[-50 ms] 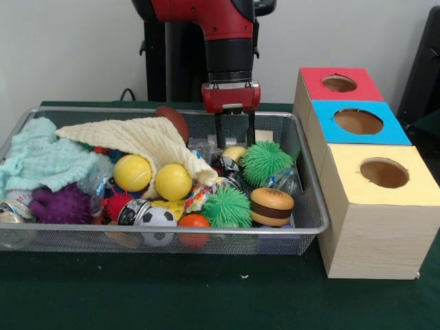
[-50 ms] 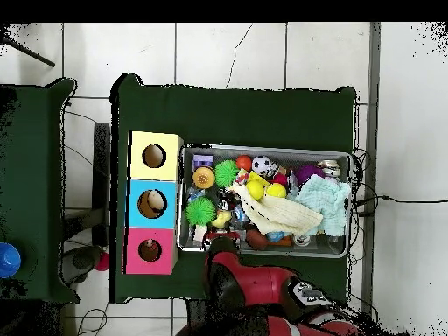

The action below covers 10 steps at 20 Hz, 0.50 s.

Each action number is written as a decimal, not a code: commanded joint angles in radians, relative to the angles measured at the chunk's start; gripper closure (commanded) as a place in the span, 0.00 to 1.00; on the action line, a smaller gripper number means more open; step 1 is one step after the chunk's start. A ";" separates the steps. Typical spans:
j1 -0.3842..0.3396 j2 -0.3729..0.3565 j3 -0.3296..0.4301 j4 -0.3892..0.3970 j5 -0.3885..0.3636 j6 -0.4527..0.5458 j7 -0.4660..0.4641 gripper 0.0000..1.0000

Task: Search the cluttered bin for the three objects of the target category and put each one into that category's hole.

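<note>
A: Yellow balls (image 1: 152,177), two, mid-bin (image 1: 311,206), uncovered, by cloth's edge. Gripper (image 1: 233,139)?
B: Parted, empty, over far clutter.
A: Handling?
B: Probably light, smooth, prone to roll. Best pinched across middle.

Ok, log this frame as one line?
arm: over bin | pincer: open, lowered into wire bin beside green spiky ball, holding nothing | boxes: red, blue, yellow holes

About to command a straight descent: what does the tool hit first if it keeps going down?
Most likely the small pale yellow ball directly under the tool, beside the spiky green ball. Depth is unclear from the front view.
</note>
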 commanded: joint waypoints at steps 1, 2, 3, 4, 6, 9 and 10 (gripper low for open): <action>0.005 0.053 -0.022 -0.117 0.059 -0.073 0.162 0.00; 0.005 0.055 -0.022 -0.117 0.060 -0.073 0.162 0.00; 0.003 0.059 -0.021 -0.118 0.059 -0.075 0.163 0.00; 0.003 0.061 -0.022 -0.119 0.059 -0.073 0.161 0.00; 0.007 0.065 -0.026 -0.121 0.061 -0.072 0.157 0.00; 0.004 0.068 -0.025 -0.121 0.062 -0.080 0.160 0.00; 0.002 0.068 -0.023 -0.121 0.061 -0.083 0.163 0.00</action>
